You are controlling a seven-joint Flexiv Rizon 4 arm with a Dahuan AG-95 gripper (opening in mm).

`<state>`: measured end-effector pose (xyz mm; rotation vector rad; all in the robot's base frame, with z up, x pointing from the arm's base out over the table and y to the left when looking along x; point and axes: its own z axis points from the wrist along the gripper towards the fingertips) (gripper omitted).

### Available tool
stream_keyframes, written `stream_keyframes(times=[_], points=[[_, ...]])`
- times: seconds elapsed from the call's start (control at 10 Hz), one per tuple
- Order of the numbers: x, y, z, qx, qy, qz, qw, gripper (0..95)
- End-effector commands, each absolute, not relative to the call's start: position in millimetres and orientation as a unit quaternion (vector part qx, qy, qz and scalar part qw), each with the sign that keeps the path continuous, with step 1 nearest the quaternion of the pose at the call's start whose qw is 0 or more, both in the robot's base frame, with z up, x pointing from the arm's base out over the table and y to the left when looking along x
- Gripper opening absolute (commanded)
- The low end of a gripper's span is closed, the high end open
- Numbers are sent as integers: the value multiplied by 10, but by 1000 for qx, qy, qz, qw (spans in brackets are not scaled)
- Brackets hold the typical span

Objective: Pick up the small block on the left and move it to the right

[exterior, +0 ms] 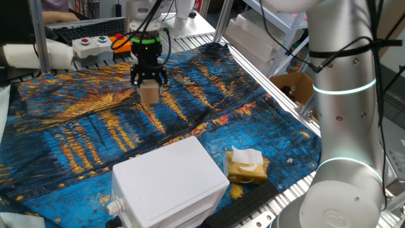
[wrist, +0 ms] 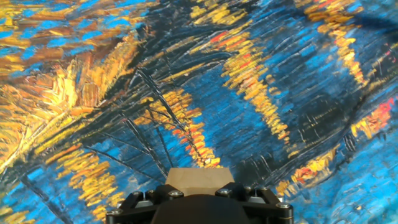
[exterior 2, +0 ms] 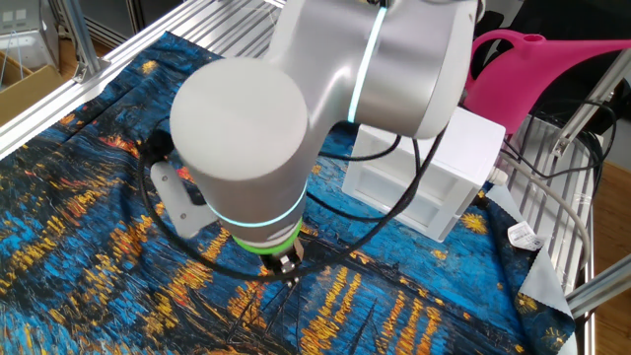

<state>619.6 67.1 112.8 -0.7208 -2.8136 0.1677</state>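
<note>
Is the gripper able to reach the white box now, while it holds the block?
Probably not for grasping: the gripper is shut on the small block, so its fingers are occupied. The path over the cloth to the white box looks free.

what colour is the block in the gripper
Plain tan, wood-coloured small block; clearest in one fixed view.

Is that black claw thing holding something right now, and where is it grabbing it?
Yes. The gripper holds the small block, a plain tan cube, pinched by its upper part between the two fingers. Most of the block hangs below them, above the painted cloth.

A blue-and-orange painted cloth (exterior: 76, 133) covers the table. On it rest a white plastic box (exterior: 169, 183) and, beside that, a yellow-brown tissue packet (exterior: 245, 166).
</note>
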Motion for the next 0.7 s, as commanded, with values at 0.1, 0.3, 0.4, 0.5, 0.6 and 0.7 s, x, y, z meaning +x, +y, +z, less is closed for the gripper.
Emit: stream_keyframes(times=[0.1, 0.3, 0.4, 0.5, 0.6, 0.7], points=[[6256, 693, 1099, -247, -960, 59, 116, 0], [6344, 700, 1078, -248, -960, 60, 117, 0], [6393, 696, 1075, -247, -960, 61, 117, 0], [6420, 690, 1076, -248, -960, 61, 117, 0], [6439, 685, 1077, -249, -959, 62, 115, 0], [6449, 685, 1076, -250, -959, 63, 115, 0]])
